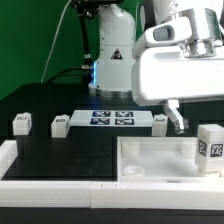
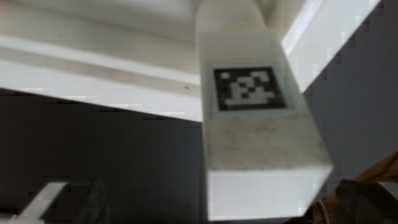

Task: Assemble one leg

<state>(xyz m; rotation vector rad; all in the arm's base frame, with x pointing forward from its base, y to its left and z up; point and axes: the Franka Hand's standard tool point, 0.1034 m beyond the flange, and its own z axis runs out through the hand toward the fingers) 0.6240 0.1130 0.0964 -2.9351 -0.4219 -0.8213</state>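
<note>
Wrist view: leg (image 2: 258,110) fills the frame close to the camera, tag facing it, panel (image 2: 107,75) behind. Exterior only: gripper (image 1: 175,120) low at far right. Released or clenched: released.

Arm casing (image 1: 178,60): glossy white, bulky, rounded panels with soft grey seams.
Base column (image 1: 113,50): white, carrying 1 black triangular marking.
Base light (image 1: 95,75): a blue glow low on the column.
Cables (image 1: 63,35): thin, black, curving.
Fingers (image 1: 174,118): dark grey, narrow.
</note>
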